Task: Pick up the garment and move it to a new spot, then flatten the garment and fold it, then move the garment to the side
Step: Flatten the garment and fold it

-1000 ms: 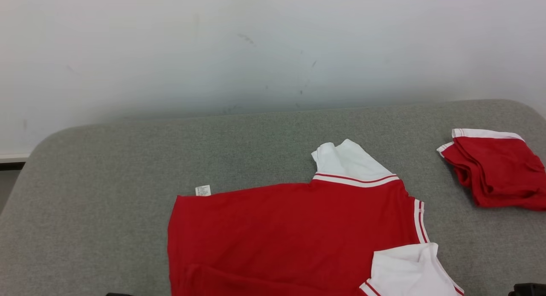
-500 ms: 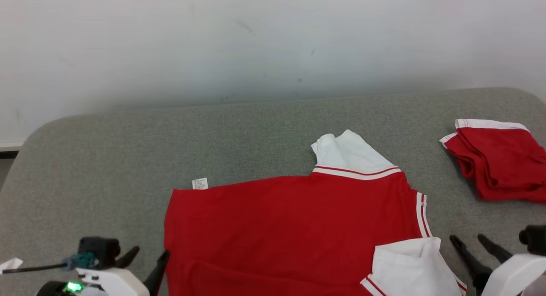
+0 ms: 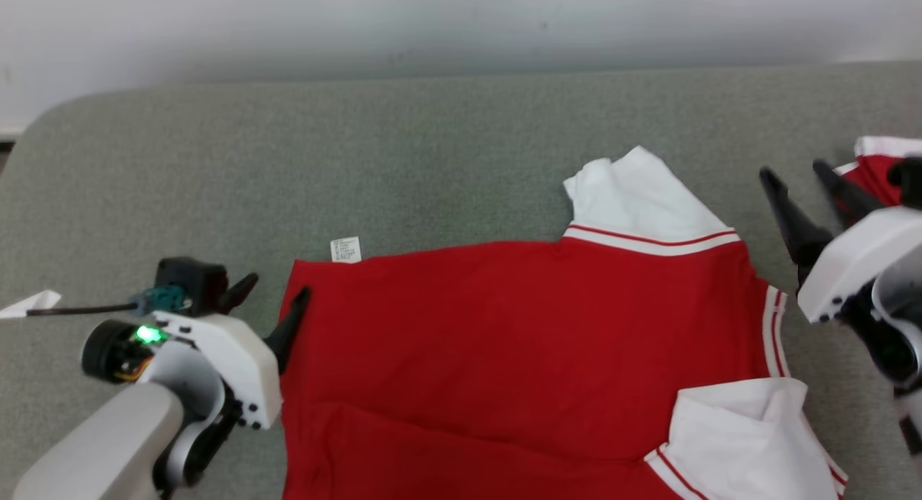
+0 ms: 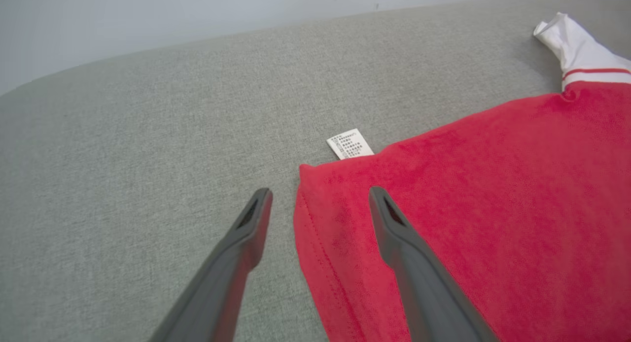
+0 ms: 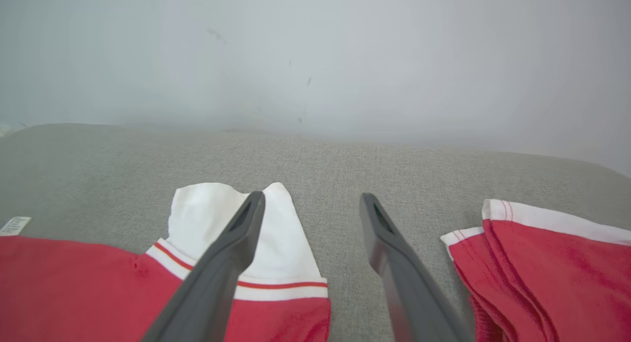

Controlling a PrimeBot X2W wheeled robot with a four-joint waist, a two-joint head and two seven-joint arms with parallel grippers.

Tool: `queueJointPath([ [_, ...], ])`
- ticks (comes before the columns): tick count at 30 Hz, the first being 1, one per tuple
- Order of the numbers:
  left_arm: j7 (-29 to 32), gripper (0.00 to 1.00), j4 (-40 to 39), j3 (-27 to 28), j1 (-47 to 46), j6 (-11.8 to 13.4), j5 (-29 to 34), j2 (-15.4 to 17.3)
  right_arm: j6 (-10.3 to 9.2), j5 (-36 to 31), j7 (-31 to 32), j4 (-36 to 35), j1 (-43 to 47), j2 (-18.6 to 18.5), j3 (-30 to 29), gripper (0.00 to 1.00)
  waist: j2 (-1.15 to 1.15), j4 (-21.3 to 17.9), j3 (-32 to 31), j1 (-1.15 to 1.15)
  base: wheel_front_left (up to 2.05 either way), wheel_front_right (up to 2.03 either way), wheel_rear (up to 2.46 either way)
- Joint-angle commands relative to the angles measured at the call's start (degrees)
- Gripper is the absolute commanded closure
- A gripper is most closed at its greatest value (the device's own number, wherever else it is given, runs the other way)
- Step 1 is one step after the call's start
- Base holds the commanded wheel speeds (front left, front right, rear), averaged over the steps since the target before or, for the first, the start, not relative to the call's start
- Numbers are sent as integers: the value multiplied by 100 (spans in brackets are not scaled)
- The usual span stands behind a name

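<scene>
The garment [image 3: 518,341] is a red shirt with white sleeves, lying spread out on the grey table [image 3: 432,147]. One white sleeve [image 3: 637,197] sticks out at its far edge, and another [image 3: 749,442] is folded over at the near right. My left gripper [image 3: 276,289] is open at the shirt's far left corner. In the left wrist view that corner [image 4: 315,184] lies between the open gripper's [image 4: 320,191] fingers, beside a white label [image 4: 350,144]. My right gripper [image 3: 792,170] is open and empty, raised off the shirt's right edge; its [image 5: 311,198] fingers straddle the far sleeve's [image 5: 207,209] right side.
A second red and white garment [image 5: 552,268], folded, lies at the table's right edge [image 3: 882,165], close behind my right gripper. A pale wall [image 3: 432,24] rises behind the table. The table's rounded left corner [image 3: 43,118] is near my left arm.
The head camera has tilted down. Both grippers have come forward into view, left to the shirt's far left corner, right beside its right edge. The shirt lies as before.
</scene>
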Motion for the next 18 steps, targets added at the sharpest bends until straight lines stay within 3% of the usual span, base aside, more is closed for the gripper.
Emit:
queueJointPath([
  [1, 25, 0, 42, -36, -116, -43, 45, -44, -14, 39, -28, 139, -191, -44, 81, 0, 0, 170, 256, -1, 0, 0, 0],
  [11, 258, 0, 294, -203, -1053, -463, 211, -402, -14, 401, 326, 1616, -2059, -342, 1157, 0, 0, 613, 1018, -1, 0, 0, 0],
  [18, 276, 0, 413, -280, -1449, -662, 231, -673, -14, 813, 606, 2405, -2808, -434, 1847, 0, 0, 884, 1338, -1, 0, 0, 0],
])
